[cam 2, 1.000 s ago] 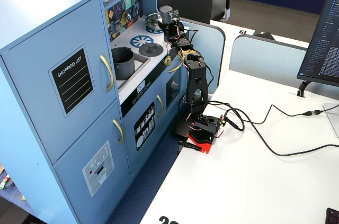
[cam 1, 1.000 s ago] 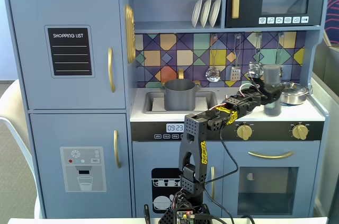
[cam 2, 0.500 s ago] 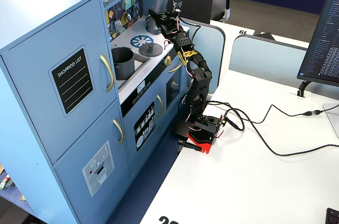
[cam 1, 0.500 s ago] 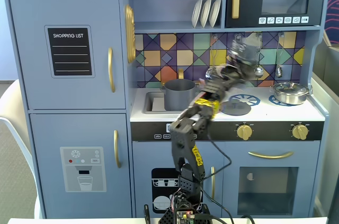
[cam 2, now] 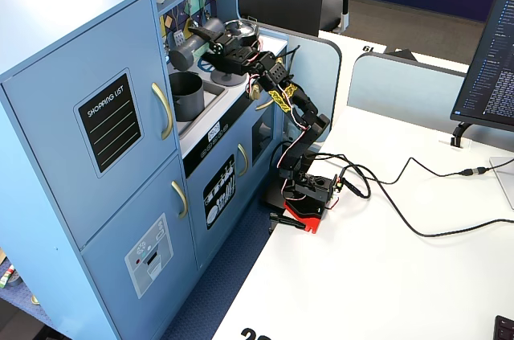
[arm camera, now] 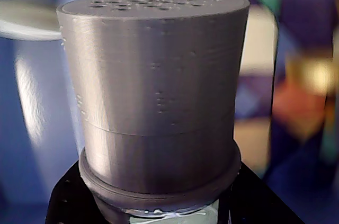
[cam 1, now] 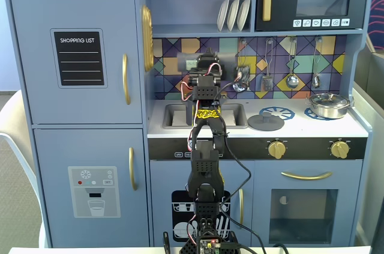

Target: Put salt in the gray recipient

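Observation:
The salt [arm camera: 153, 86] fills the wrist view: a gray cap with holes on top and a strip of pale green label at the bottom edge. My gripper [arm camera: 159, 205] is shut on it, with black fingers [arm camera: 71, 197] on both sides below the cap's collar. In a fixed view the salt [cam 2: 186, 51] lies nearly level, cap end pointing left and slightly down. It is held by the gripper [cam 2: 215, 39] just above the gray recipient [cam 2: 186, 95], which stands in the sink. In the front fixed view the salt [cam 1: 187, 61] is level above the sink; the arm hides the recipient.
On the counter are a flat gray knobbed lid [cam 1: 266, 122] and a shiny steel pan [cam 1: 328, 105] on the right. Utensils [cam 1: 292, 77] hang on the tiled back wall. Plates [cam 1: 234, 12] stand on the shelf above. Cables [cam 2: 401, 195] run across the white table.

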Controlling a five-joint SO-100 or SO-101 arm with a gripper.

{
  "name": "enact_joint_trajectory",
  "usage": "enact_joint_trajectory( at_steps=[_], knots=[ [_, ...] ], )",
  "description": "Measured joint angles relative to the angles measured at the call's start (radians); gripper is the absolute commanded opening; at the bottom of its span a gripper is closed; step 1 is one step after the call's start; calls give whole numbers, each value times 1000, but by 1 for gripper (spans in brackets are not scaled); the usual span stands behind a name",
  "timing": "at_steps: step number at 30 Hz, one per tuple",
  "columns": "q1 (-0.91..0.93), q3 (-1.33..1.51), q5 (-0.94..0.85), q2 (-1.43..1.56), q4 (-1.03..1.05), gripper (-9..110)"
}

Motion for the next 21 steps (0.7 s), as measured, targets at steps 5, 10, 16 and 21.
enact_joint_trajectory(
  at_steps=[5, 10, 16, 21],
  knots=[
    [-118, 0, 322, -31, -29, 0],
    [-156, 25, 515, -37, -129, 0],
    [-202, 83, 580, -38, -261, 0],
    [-189, 57, 643, -101, -181, 0]
  ],
)
